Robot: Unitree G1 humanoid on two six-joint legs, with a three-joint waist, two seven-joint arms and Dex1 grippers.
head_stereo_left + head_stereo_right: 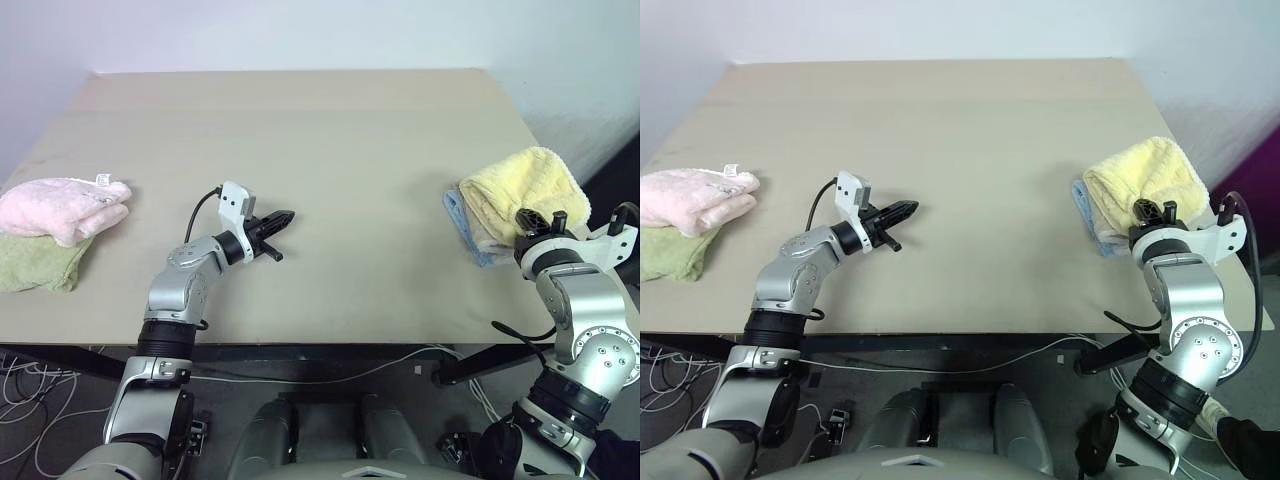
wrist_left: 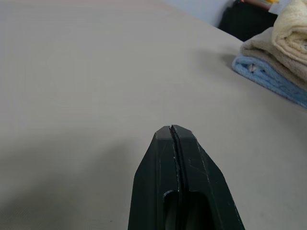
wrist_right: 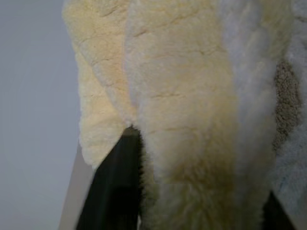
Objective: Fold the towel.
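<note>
The pale yellow towel (image 1: 525,180) lies folded on top of a small stack at the table's right edge. My right gripper (image 1: 542,220) is at the towel's near side. In the right wrist view a thick fold of the towel (image 3: 182,96) sits between its two spread black fingers (image 3: 115,187), so it is open around the cloth. My left gripper (image 1: 283,218) hovers low over bare table left of centre, pointing toward the stack. Its fingers (image 2: 171,143) are pressed together with nothing in them.
Under the yellow towel lie a beige towel (image 2: 268,52) and a blue one (image 1: 460,215). A fluffy pink towel (image 1: 60,205) rests on a green one (image 1: 35,262) at the table's left edge. The tan table (image 1: 350,130) stretches between the two stacks.
</note>
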